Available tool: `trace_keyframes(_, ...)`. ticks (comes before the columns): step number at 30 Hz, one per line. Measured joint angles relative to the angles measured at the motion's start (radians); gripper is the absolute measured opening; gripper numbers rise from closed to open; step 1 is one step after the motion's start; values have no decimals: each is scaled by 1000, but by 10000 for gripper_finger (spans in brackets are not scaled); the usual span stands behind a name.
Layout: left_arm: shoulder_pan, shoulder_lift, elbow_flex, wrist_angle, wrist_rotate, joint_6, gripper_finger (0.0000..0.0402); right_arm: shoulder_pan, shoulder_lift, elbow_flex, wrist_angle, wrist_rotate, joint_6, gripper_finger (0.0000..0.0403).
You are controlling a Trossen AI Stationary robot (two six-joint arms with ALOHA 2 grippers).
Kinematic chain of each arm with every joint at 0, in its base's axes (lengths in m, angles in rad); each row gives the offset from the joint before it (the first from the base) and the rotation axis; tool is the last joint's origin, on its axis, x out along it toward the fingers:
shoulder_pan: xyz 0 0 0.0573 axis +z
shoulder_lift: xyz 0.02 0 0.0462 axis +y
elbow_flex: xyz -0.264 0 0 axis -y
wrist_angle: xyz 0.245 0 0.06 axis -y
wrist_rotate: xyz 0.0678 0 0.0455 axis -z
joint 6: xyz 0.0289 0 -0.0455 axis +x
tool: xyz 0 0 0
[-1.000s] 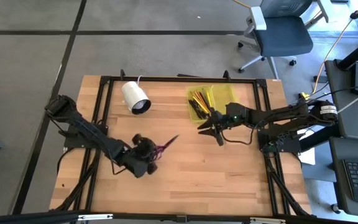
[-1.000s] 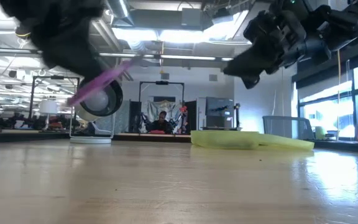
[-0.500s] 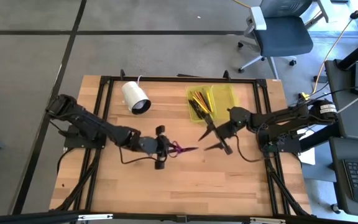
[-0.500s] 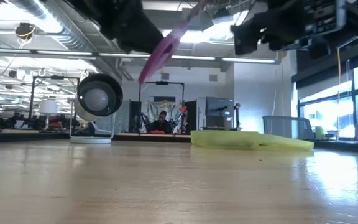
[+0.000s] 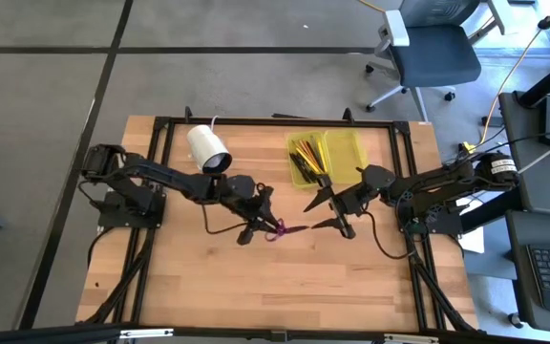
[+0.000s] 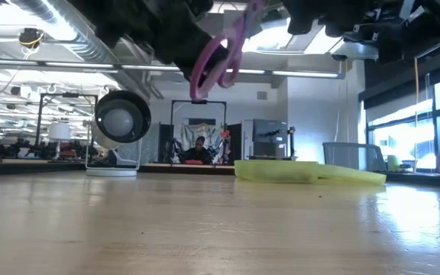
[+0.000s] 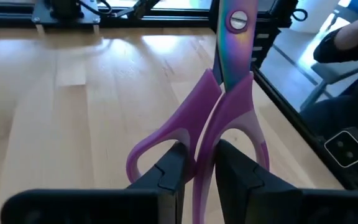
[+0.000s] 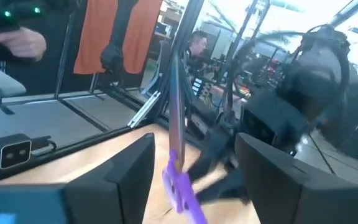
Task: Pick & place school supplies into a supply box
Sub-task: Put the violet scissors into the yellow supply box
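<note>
The purple-handled scissors (image 5: pixel 281 229) hang in the air over the table's middle, blades closed and pointing toward the table's right. My left gripper (image 5: pixel 262 223) is shut on their handles (image 6: pixel 217 55). My right gripper (image 5: pixel 313 216) stands open just right of the blade tip. In the right wrist view the blade (image 8: pixel 175 118) shows between its two fingers, apart from both. The yellow-green supply box (image 5: pixel 340 148) lies open at the far right, with several pencils and pens (image 5: pixel 306 158) in its left half. My left gripper pinches the scissors between its two fingers at the inner bars of the two handle loops (image 7: pixel 202 163), where they lie together. The fingers come from the table's left, slanting a little down, along the scissors. The scissors are lifted clear, with the blade (image 7: pixel 232 43) pointing away from the fingers.
A white cylinder with a cable (image 5: pixel 208 150) lies at the far left of the table. Bare wood stretches along the near half (image 5: pixel 285 287). A black frame (image 5: pixel 256 121) borders the table. A person sits far off in the room (image 6: pixel 198 149).
My left gripper has carried the scissors from the near left toward the table's right, up to my right gripper, rolling its wrist so the blade points right. My right gripper has opened and drawn a little toward the near edge, away from the supply box.
</note>
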Motion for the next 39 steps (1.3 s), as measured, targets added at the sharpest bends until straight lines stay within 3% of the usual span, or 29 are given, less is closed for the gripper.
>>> trace_keyframes(13,72,87,1,90,227,-30,54,2,23,29,5,-84,4,189)
trace_keyframes(28,72,94,1,81,241,-45,54,17,176,172,-38,-194,8,183)
trace_keyframes(39,72,94,1,74,245,-45,54,35,190,186,-50,-192,7,80)
